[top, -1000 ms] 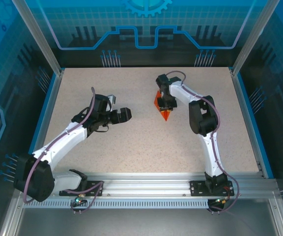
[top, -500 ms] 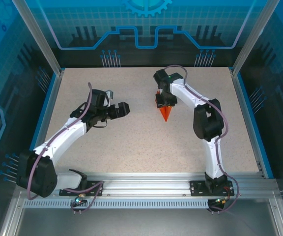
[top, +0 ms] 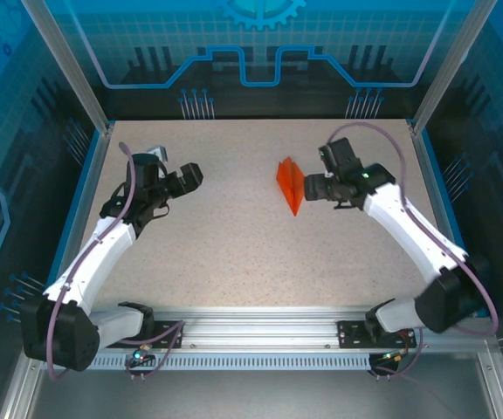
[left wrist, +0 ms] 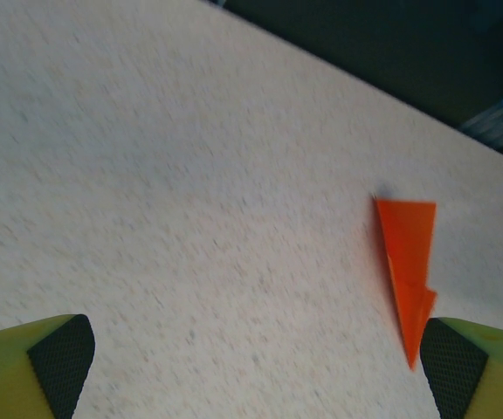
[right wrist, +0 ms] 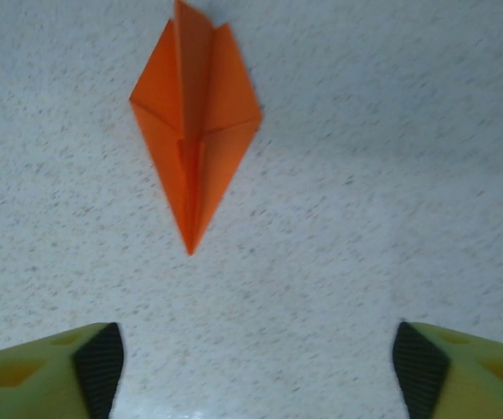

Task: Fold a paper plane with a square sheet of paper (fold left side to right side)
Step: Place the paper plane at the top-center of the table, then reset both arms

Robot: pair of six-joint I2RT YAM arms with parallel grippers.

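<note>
The left arm reaches up the left side of the table (top: 234, 253), elbow low, wrist turned to the right. The left gripper (top: 188, 176) hovers over bare surface well apart from the paper, and in its wrist view its fingers (left wrist: 59, 353) stand wide apart with nothing between them.

The plane (top: 291, 184) lies flat a little right of the table's middle, a slim orange dart with its point toward the near edge. The left wrist view shows it (left wrist: 407, 262) off to the right, ahead of the right-hand finger. From the right wrist, the plane (right wrist: 195, 131) shows a centre crease and two flaps that sit slightly raised.

The right arm bows out toward the right wall, its forearm angled back in and its wrist pointing left. The right gripper (top: 311, 188) sits just beside the plane, with its fingers (right wrist: 99, 358) spread and empty, the dart's tip short of them.

The folding looks at or near its end, since neither gripper holds the paper. If a last left-over-right fold is wanted, the next move likely calls for sliding a fingertip under the thin left flap while the other gripper pins the crease
</note>
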